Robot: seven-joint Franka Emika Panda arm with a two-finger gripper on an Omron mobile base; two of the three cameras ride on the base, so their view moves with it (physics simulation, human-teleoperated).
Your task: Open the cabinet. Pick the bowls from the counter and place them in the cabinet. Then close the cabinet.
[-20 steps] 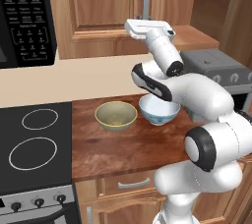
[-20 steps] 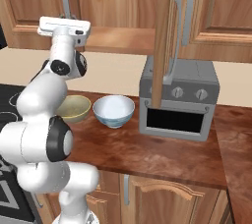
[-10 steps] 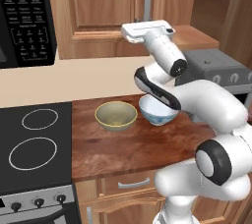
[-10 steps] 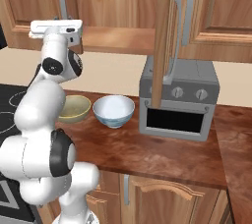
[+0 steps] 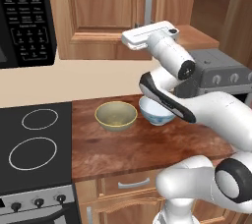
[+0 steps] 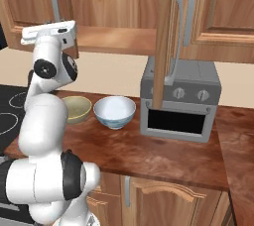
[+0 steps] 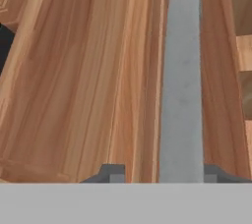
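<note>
The cabinet's left door [image 5: 101,7] is slightly open; its right door [image 6: 162,36] stands swung out, baring the shelf [image 6: 116,39]. My white hand [image 5: 150,35] is raised against the left door. In the hand view my gripper [image 7: 162,173] straddles the door's grey bar handle [image 7: 182,85]. The jaws are open, with a gap between the left fingertip [image 7: 114,173] and the bar. The olive-yellow bowl [image 5: 116,115] and the white-and-blue bowl [image 5: 156,112] sit side by side on the counter [image 5: 147,152] below the hand.
A grey toaster oven [image 6: 178,103] stands on the counter under the open door. The black stovetop [image 5: 34,149] lies left of the bowls, and a black microwave [image 5: 24,16] hangs above it. Low drawers [image 5: 133,183] run under the counter.
My hand has shifted a little to the left along the cabinet front, closer to the left door's handle. The bowls have not moved, but the left door has swung out a little.
</note>
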